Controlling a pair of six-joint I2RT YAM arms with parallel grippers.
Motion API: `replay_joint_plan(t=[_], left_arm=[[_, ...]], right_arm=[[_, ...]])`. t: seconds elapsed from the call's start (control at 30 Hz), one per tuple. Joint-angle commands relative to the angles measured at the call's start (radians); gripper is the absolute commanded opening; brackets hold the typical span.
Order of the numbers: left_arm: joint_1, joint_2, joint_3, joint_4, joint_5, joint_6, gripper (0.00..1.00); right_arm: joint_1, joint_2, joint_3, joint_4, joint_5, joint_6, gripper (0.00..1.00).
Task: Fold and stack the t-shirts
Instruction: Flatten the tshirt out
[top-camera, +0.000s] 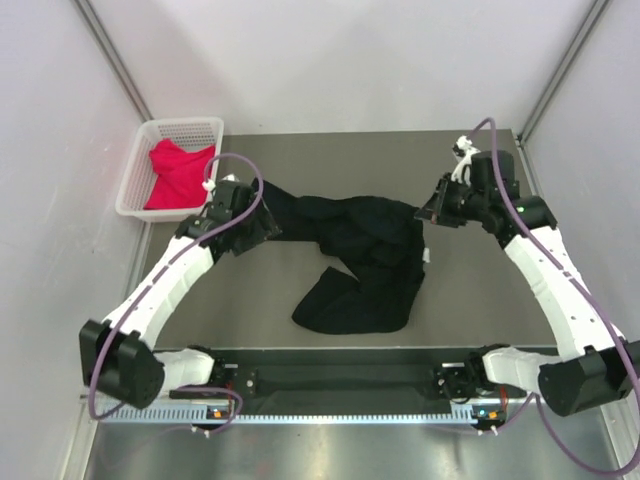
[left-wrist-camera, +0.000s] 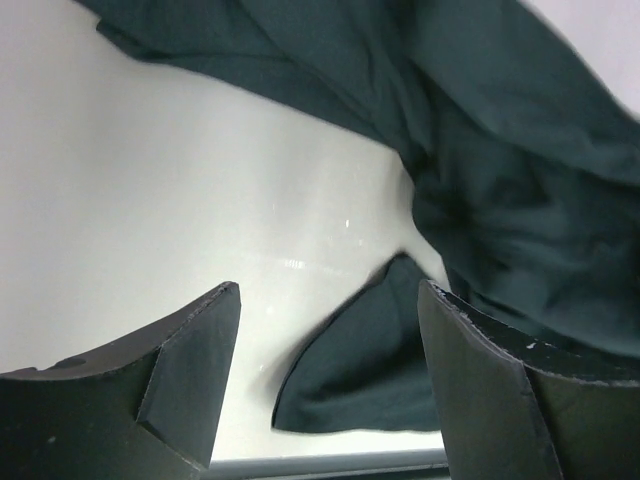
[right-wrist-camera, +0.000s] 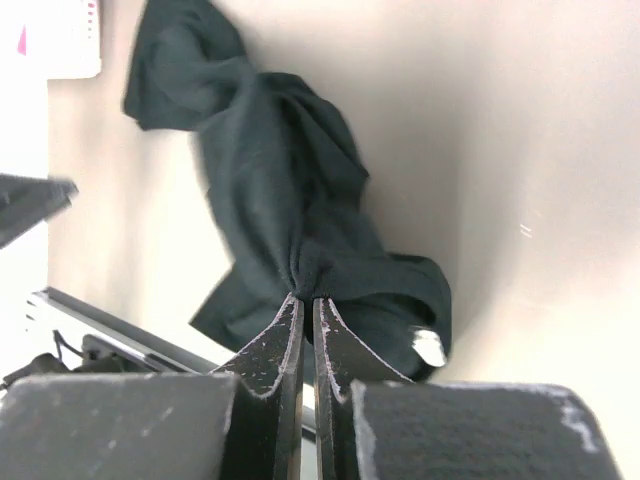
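Nothing is folded yet, by the look of it. In the middle of the overhead frame the black t-shirt (top-camera: 360, 270) lies crumpled and twisted on the table (top-camera: 480, 300), one lobe trailing toward lower centre. At its right end the right gripper (right-wrist-camera: 308, 300) is clamped on a pinch of black cloth. At its left end the left gripper (left-wrist-camera: 330, 300) is spread wide, grasping nothing. Upper left, the red-pink t-shirt (top-camera: 178, 175) sits bunched in the white basket (top-camera: 185, 124). Spreading, both folds and stacking remain.

Grey table (top-camera: 490, 300); crumpled black t-shirt (top-camera: 365, 270)
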Motion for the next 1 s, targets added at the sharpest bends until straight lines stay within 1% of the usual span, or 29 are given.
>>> replay_joint_plan(t=[0.0,0.03,0.07,0.17,0.2,0.23,0.27,0.3,0.33,0.37,0.4,0.43,0.47,0.5,0.53,0.57,0.63,0.67,0.77,0.83,0.87,0.93,0.97], left_arm=[[0.045,0.085,0.072,0.052,0.075,-0.008,0.76],[0.069,0.105,0.078,0.061,0.089,-0.014,0.76],[0.082,0.123,0.085,0.085,0.138,-0.024,0.77],[0.128,0.223,0.114,0.15,0.227,-0.058,0.78],[0.132,0.29,0.128,0.205,0.305,-0.063,0.78],[0.132,0.33,0.151,0.223,0.335,-0.071,0.77],[0.131,0.375,0.215,0.227,0.361,-0.071,0.77],[0.128,0.46,0.251,0.227,0.399,-0.066,0.77],[0.123,0.504,0.291,0.216,0.405,-0.04,0.76],[0.125,0.544,0.385,0.187,0.404,-0.022,0.76],[0.125,0.618,0.435,0.144,0.366,0.0,0.77],[0.125,0.651,0.478,0.097,0.341,0.042,0.77],[0.125,0.68,0.547,0.081,0.32,0.067,0.77],[0.125,0.728,0.575,0.078,0.298,0.092,0.78],[0.125,0.751,0.604,0.06,0.251,0.142,0.78],[0.125,0.775,0.668,0.049,0.229,0.162,0.79],[0.128,0.857,0.74,-0.009,0.188,0.19,0.79],[0.131,0.913,0.813,-0.031,0.194,0.195,0.79],[0.134,0.97,0.904,-0.109,0.189,0.183,0.76],[0.134,0.952,0.882,-0.086,0.188,0.179,0.74],[0.133,0.905,0.824,-0.022,0.195,0.179,0.74],[0.132,0.849,0.726,0.042,0.211,0.19,0.74],[0.132,0.804,0.702,0.058,0.205,0.192,0.74]], right_arm=[[-0.047,-0.003,-0.045,-0.136,-0.094,-0.11,0.0],[-0.061,-0.008,-0.051,-0.146,-0.097,-0.113,0.0],[-0.067,-0.016,-0.056,-0.153,-0.103,-0.112,0.0],[-0.09,-0.04,-0.073,-0.16,-0.105,-0.104,0.0],[-0.094,-0.046,-0.079,-0.162,-0.1,-0.104,0.0],[-0.113,-0.048,-0.079,-0.171,-0.09,-0.107,0.0],[-0.122,-0.048,-0.081,-0.186,-0.056,-0.113,0.0],[-0.133,-0.051,-0.079,-0.2,-0.031,-0.115,0.0],[-0.159,-0.045,-0.079,-0.212,0.022,-0.113,0.0],[-0.176,-0.042,-0.082,-0.223,0.044,-0.107,0.0],[-0.197,-0.04,-0.094,-0.235,0.059,-0.101,0.0],[-0.24,-0.043,-0.102,-0.232,0.067,-0.095,0.0],[-0.263,-0.048,-0.108,-0.231,0.07,-0.081,0.0],[-0.28,-0.051,-0.117,-0.225,0.07,-0.076,0.0],[-0.326,-0.049,-0.119,-0.223,0.072,-0.072,0.0],[-0.34,-0.046,-0.119,-0.223,0.093,-0.058,0.0],[-0.377,-0.027,-0.119,-0.22,0.101,-0.055,0.0],[-0.387,-0.016,-0.111,-0.219,0.101,-0.058,0.0],[-0.406,0.051,-0.062,-0.226,0.122,-0.081,0.0],[-0.412,0.087,0.02,-0.229,0.142,-0.081,0.0],[-0.417,0.125,0.077,-0.229,0.147,-0.078,0.0],[-0.426,0.197,0.131,-0.229,0.145,-0.067,0.0],[-0.432,0.222,0.177,-0.228,0.145,-0.06,0.0]])
